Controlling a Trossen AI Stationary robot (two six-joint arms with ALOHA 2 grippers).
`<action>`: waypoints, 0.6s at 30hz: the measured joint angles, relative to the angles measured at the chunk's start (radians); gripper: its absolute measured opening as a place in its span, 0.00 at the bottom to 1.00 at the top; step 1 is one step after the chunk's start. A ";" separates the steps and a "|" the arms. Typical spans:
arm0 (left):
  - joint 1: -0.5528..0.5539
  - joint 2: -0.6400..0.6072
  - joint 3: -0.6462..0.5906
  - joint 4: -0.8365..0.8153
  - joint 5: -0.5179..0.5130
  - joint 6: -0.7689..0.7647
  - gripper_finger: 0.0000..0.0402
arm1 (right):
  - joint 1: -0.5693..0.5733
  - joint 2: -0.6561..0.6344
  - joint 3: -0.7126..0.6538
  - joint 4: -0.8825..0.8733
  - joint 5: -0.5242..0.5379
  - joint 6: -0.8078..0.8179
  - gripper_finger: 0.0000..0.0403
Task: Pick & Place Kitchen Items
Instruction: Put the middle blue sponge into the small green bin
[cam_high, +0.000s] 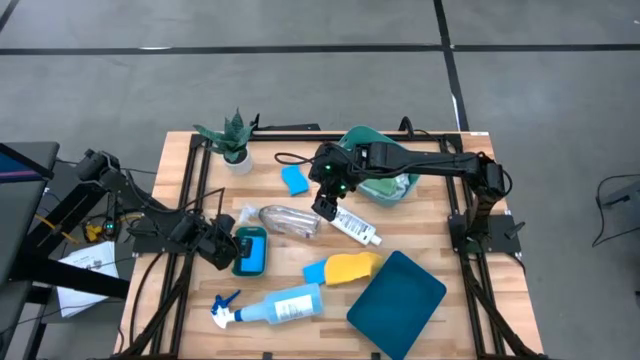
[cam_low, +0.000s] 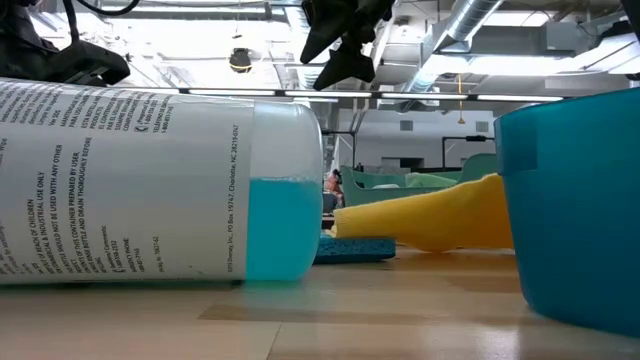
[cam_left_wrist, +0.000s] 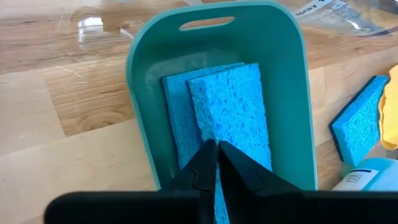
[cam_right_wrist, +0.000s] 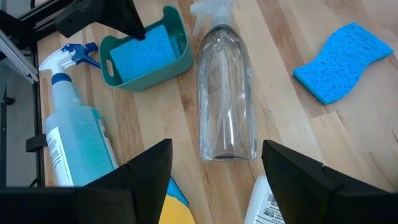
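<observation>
Landmark throughout: small teal rectangular plastic caddy (cam_high: 250, 250) with a slot handle, near the left edge of the pale wooden slatted table (cam_high: 420, 215).

Flat dark-teal rounded plastic lid (cam_high: 397, 292): well to the right of the caddy, toward the near table edge.

Larger teal plastic tub (cam_high: 375, 170) holding crumpled cloth: far beyond the caddy to the right, partly under the right arm.

Pale-blue spray bottle (cam_high: 278, 306) with blue trigger, lying flat: just on the near side of the caddy.

Clear empty plastic spray bottle (cam_right_wrist: 226, 109), lying flat: just beside the caddy on its right.

Yellow cloth (cam_high: 354, 267): right of the caddy, touching a blue rectangular sponge (cam_high: 315, 272) on its caddy-facing side.

White tube-shaped bottle (cam_high: 356, 227): farther right than the clear bottle, lying slanted.

Small potted green plant (cam_high: 235, 142): well beyond the caddy, at the far table edge.

Loose wavy blue sponge (cam_high: 294, 180): beyond the caddy, between it and the plant.

Two blue sponges (cam_left_wrist: 221, 118) inside the caddy, lying flat, one partly on top of the other.

Left gripper (cam_left_wrist: 216, 163): over the caddy, fingers pressed together, tips meeting right at the nearer sponge's edge; not clear whether anything is pinched.

Right gripper (cam_right_wrist: 217, 163): raised above the clear bottle, right of the caddy, fingers spread wide, empty, clear bottle between them below.
</observation>
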 joint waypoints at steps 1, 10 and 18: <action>0.000 0.000 0.000 0.000 0.000 0.000 0.05 | 0.000 0.000 0.000 0.000 0.000 0.000 0.59; 0.000 0.000 0.000 0.007 0.000 0.002 0.19 | 0.000 0.000 0.000 0.000 0.000 0.000 0.59; 0.000 0.000 0.000 0.013 0.004 0.002 0.26 | 0.000 0.000 0.000 0.000 0.000 -0.004 0.59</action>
